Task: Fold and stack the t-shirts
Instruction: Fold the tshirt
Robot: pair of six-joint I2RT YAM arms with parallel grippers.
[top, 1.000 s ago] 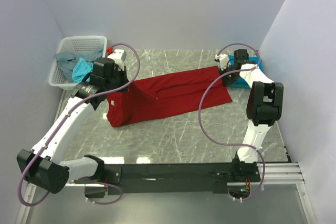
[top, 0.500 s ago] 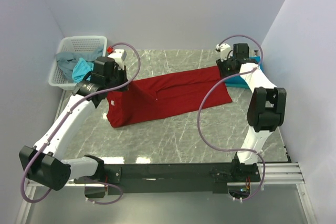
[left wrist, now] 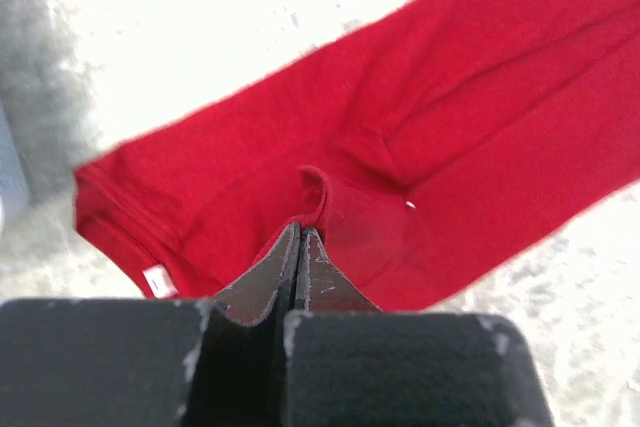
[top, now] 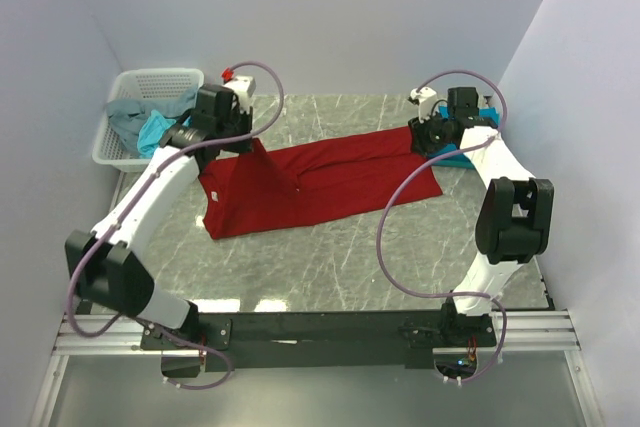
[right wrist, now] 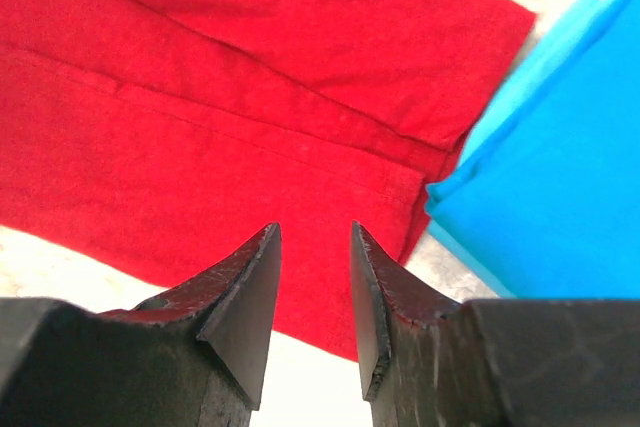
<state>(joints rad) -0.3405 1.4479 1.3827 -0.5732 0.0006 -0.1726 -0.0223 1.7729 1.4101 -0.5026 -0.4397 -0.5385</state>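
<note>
Since the earlier top view the left arm has swung inward: its elbow has left the lower-left corner and stands higher, and its wrist has moved slightly forward and to the right, drawing a peak of cloth along with it. The right arm's elbow has dropped lower on the right side, and the right claw (right wrist: 313,232) has let its jaws part. They now stand partly open with nothing between them, above the right end of the dark red t-shirt (top: 320,182). The left claw (left wrist: 300,234) is pressed fully together on a pinch of that shirt near its left end. The rest of the shirt lies stretched across the middle of the tabletop. One folded teal-blue t-shirt (right wrist: 560,147) lies just beside its right end. One white mesh basket (top: 150,82) in the upper left holds a grey garment (top: 125,112) and a light turquoise garment (top: 155,130).
</note>
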